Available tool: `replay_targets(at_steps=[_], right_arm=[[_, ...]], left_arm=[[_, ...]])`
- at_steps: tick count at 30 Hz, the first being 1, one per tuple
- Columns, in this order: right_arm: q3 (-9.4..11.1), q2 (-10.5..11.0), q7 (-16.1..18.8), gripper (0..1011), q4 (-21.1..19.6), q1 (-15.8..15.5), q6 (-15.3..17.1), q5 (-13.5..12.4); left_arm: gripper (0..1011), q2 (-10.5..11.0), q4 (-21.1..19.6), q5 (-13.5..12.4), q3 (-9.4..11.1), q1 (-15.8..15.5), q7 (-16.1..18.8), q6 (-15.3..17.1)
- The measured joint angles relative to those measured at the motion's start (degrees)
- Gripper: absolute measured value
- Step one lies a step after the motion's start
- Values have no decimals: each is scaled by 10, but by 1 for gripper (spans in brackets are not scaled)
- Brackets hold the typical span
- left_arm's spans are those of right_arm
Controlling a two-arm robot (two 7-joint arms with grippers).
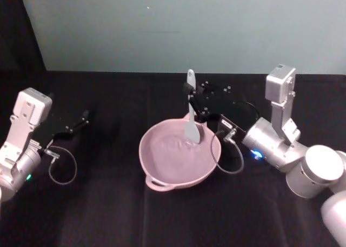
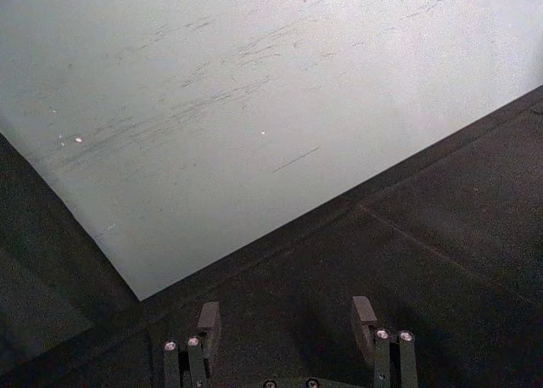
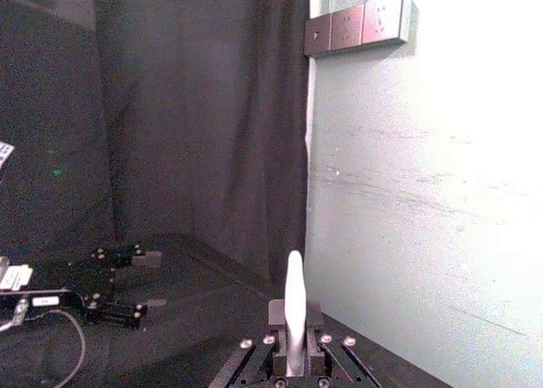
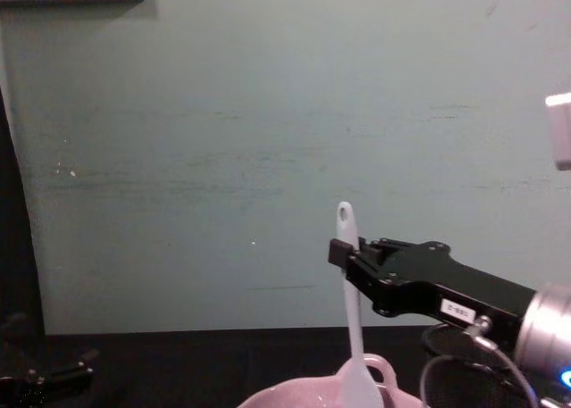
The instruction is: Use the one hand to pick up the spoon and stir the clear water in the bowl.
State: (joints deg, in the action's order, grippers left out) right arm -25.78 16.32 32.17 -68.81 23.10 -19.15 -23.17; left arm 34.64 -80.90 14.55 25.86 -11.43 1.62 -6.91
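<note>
Black tabletop (image 1: 97, 214) under pale wall (image 1: 162, 25); right gripper (image 1: 192, 102) holds spoon (image 1: 191, 124) in bowl (image 1: 144, 149).

Two silver arms, black claws.
The right claw (image 4: 342, 250) is a black boxy linkage with a small white label (image 4: 458, 311), on a silver cylindrical wrist (image 1: 267, 141) showing a blue light (image 1: 255, 155); the left claw (image 1: 85, 116) is black too, with silver screws (image 2: 170, 345) at its fingers (image 2: 208, 320). Each arm carries a pale boxy housing (image 1: 280, 85) and a thin looping cable (image 1: 60, 168).
</note>
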Motion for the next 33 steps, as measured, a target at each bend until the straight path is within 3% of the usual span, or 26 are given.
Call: replay_targets(at_steps=[10,18,21,27,33], right_arm=[[13,30,31,136,-72,-53,29,-22],[-6,22,43,136,-89,-62,40,-30],[-11,13,44,136,-82,-56,37,-30],[-19,-21,33,136,-30,-28,16,-19],[-3,-50,5,136,32,4,-23,2]], left_arm=[[1011,0,0,0,0,0,0,0],[1011,0,0,0,0,0,0,0],[1011,0,0,0,0,0,0,0],[1011,0,0,0,0,0,0,0],[1011,0,0,0,0,0,0,0]])
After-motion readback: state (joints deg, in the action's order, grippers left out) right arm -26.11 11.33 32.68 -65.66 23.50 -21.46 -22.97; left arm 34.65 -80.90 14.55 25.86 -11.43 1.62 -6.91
